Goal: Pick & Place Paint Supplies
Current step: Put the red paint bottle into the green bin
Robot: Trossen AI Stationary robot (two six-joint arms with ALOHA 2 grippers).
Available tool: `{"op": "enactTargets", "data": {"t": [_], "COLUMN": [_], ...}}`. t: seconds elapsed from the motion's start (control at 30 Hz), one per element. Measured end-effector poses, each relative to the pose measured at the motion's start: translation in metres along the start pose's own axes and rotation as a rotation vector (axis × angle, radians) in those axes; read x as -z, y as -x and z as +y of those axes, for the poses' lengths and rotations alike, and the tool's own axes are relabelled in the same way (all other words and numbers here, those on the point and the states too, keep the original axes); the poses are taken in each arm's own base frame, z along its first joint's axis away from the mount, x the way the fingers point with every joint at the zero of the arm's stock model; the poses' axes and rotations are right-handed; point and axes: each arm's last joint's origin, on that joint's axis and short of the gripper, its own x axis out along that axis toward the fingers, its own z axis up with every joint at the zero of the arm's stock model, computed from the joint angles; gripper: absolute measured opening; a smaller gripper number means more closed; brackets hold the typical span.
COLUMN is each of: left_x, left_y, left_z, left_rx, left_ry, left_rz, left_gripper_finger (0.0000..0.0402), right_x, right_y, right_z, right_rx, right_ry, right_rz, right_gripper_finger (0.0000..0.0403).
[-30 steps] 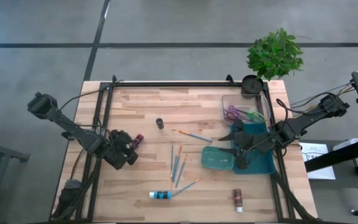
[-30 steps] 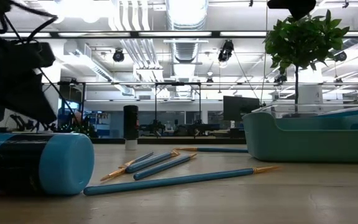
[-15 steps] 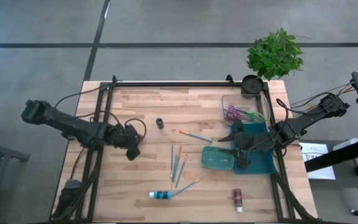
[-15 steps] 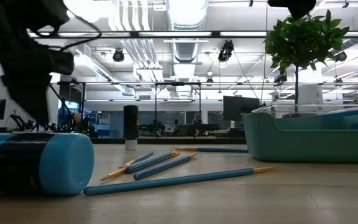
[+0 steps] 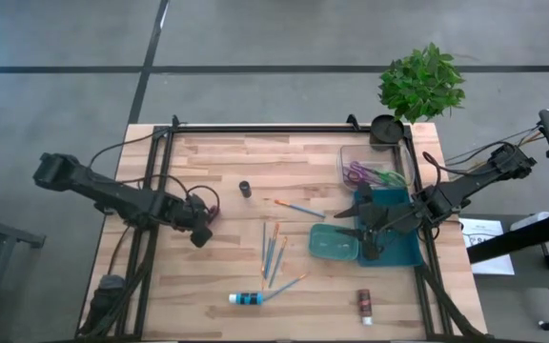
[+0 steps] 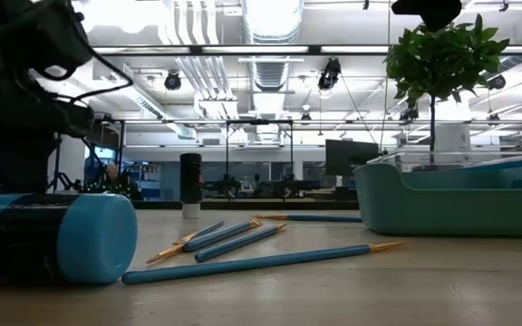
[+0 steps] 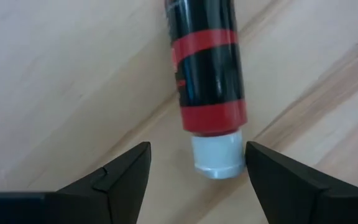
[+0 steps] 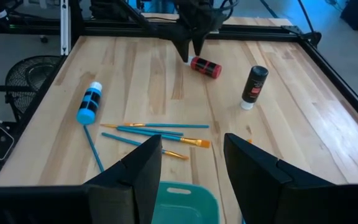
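A red-and-black paint tube [image 7: 207, 68] lies flat on the table, its white cap [image 7: 217, 156] toward my left gripper [image 7: 197, 149]. That gripper is open, points down, and its fingers stand on either side of the cap end; I cannot tell whether they touch it. In the high view the left gripper [image 5: 201, 227] covers most of this tube. My right gripper [image 8: 191, 174] is open and waits above the teal palette [image 5: 335, 242]. Several blue-handled brushes [image 5: 273, 250] lie flat mid-table, with a blue tube [image 5: 247, 299] and a brown tube [image 5: 364, 305] near the front edge.
A small black bottle [image 5: 245, 189] stands upright behind the brushes. A teal bin [image 5: 400, 246] and a clear box holding scissors [image 5: 370, 173] sit at the table's right side, with a potted plant [image 5: 421, 81] at the far right corner. A black frame [image 5: 255, 129] runs along the table's edges.
My left arm has stretched out and its gripper has moved a little toward the table's left, over the red-and-black tube, tipped to point down, and lowered toward it. The tube and everything else have stayed in place.
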Motion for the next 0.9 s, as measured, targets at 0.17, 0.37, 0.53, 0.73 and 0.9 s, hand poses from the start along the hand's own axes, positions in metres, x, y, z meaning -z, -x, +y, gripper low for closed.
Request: {"op": "enactTargets", "data": {"t": [0.17,0.37,0.53,0.73,0.9], "left_x": [0.000,0.000,0.000,0.000,-0.004], "left_y": [-0.007,-0.008,-0.008,-0.007,-0.002], "left_z": [-0.002,0.000,0.000,-0.001,-0.013], "left_rx": [0.028,0.008,0.004,0.012,0.105], "left_ry": [0.005,0.005,-0.006,-0.072,-0.202], "left_rz": [-0.012,-0.037,-0.038,-0.039,-0.092], "left_gripper_finger": [0.0269,0.0211,0.0118,0.0107,0.0107], "right_x": [0.000,0.000,0.000,0.000,-0.001], "right_y": [0.000,0.000,0.000,0.000,0.000], "right_z": [0.000,0.000,0.000,0.000,0.001], "right_rx": [-0.001,-0.001,-0.001,-0.003,-0.037], "right_ry": [0.006,0.010,0.010,0.010,0.005], "right_rz": [-0.004,-0.004,-0.003,-0.002,-0.005], "right_gripper_finger": [0.0171,0.0171,0.0171,0.0171,0.0171]}}
